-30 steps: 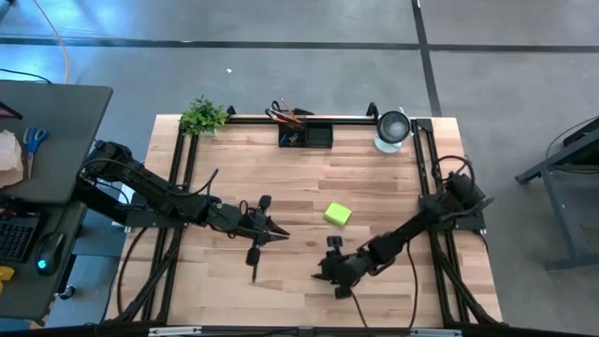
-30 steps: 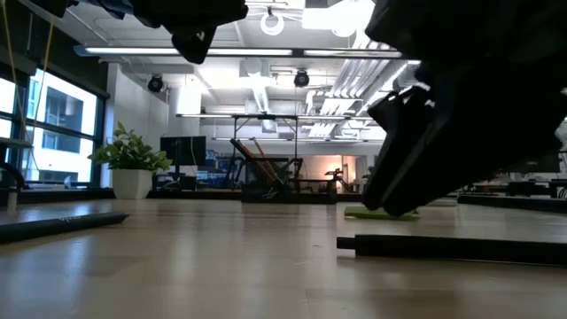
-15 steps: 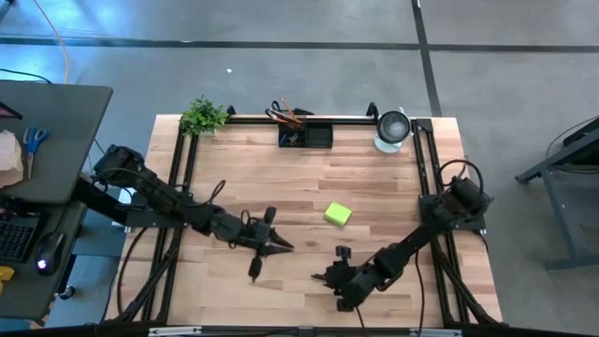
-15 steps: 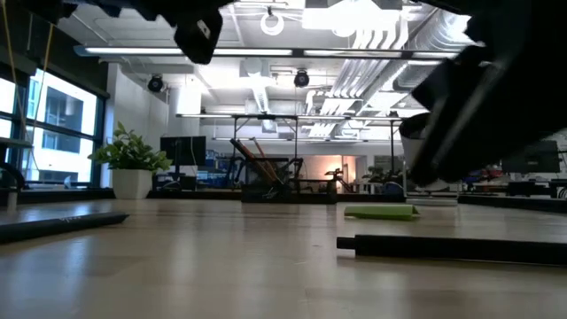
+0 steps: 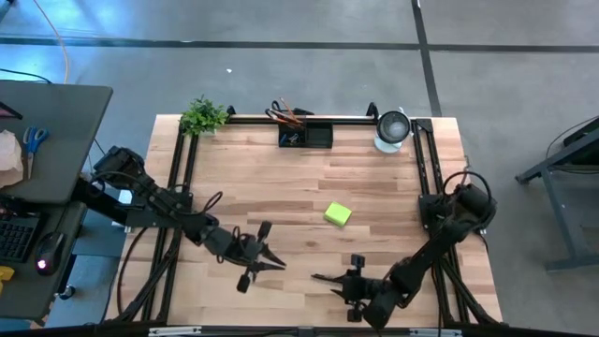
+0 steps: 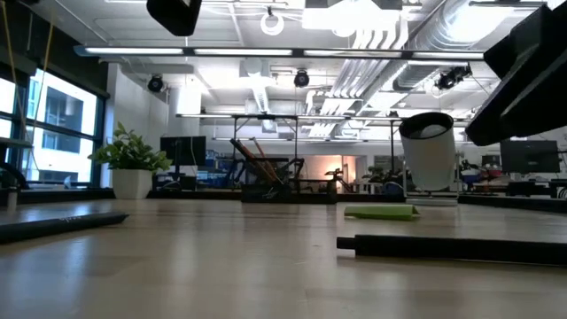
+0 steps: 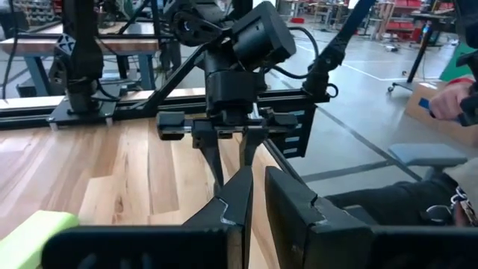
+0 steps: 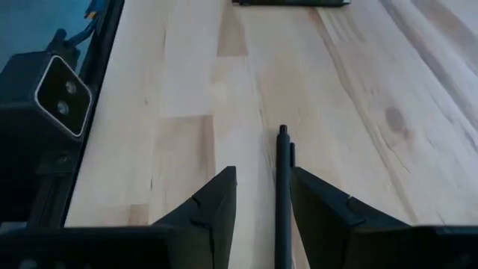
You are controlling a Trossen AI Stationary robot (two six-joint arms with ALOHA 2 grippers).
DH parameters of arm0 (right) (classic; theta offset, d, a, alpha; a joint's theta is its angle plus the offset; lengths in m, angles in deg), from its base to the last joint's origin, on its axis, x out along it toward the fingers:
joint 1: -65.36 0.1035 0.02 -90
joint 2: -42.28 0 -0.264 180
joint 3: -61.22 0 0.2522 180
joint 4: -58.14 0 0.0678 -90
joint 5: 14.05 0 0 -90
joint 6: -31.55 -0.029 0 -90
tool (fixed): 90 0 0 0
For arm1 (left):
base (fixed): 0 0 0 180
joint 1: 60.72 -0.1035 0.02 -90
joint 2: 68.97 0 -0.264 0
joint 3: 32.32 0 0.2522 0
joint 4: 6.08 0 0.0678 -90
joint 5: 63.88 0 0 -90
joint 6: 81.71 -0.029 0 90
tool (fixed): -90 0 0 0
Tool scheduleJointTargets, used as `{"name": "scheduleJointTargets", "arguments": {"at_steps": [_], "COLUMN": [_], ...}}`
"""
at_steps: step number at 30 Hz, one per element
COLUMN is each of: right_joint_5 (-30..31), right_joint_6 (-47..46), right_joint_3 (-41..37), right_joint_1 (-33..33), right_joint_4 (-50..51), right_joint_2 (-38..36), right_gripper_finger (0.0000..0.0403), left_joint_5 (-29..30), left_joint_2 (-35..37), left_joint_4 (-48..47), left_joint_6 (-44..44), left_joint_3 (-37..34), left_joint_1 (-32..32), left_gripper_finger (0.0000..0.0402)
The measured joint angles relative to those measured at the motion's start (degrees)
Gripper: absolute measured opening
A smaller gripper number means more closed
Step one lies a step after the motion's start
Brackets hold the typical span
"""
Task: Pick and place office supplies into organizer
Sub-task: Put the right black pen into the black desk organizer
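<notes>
A black pen (image 8: 282, 179) lies on the table near the front edge (image 5: 318, 277) (image 6: 443, 248). My right gripper (image 5: 331, 279) (image 8: 261, 173) hovers open above its right end, pointing left along it, and the pen shows through the gap between the fingers. A second black pen (image 8: 291, 2) (image 6: 53, 226) lies farther left, where my left gripper (image 5: 277, 265) (image 7: 258, 187) hangs shut with nothing in it. A lime-green sticky-note pad (image 5: 338, 213) lies at mid-table. The black organizer (image 5: 306, 136) stands at the far edge, with scissors and pencils (image 5: 285, 115) in it.
A small potted plant (image 5: 203, 116) stands at the far left corner and a round silver-and-white cup (image 5: 392, 129) at the far right. The low camera (image 8: 63, 90) sits at the near edge beside my right gripper. The two grippers face each other a short way apart.
My left gripper has moved toward the table's near edge, staying shut. My right gripper has drawn back toward the near right corner and rolled, uncovering the pen beneath it. Both pens and the pad lie where they were.
</notes>
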Motion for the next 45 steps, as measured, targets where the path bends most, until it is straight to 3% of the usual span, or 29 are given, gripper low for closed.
{"name": "scheduleJointTargets", "arguments": {"at_steps": [9, 17, 28, 45], "right_joint_5": [1.4, 3.9, 3.9, 1.6], "right_joint_6": [0.0, 0.0, 3.9, 6.0], "right_joint_3": [0.0, -1.1, -14.2, -15.0], "right_joint_1": [0.2, -0.7, -1.3, -1.9], "right_joint_4": [-2.8, -5.5, -29.5, -28.6], "right_joint_2": [5.8, 6.7, 6.7, 6.6], "right_gripper_finger": [0.0119, 0.0119, 0.0115, 0.0049], "left_joint_5": [0.2, 0.3, -0.1, -0.3], "left_joint_2": [0.2, 0.2, 0.2, 0.3], "left_joint_4": [0.0, 0.0, -0.1, -1.7], "left_joint_6": [-1.8, -1.8, -1.8, 1.5], "left_joint_3": [0.0, 0.0, 0.0, 0.0], "left_joint_1": [0.0, 0.0, 0.0, 0.0], "left_gripper_finger": [0.0028, 0.0028, 0.0028, 0.0028]}}
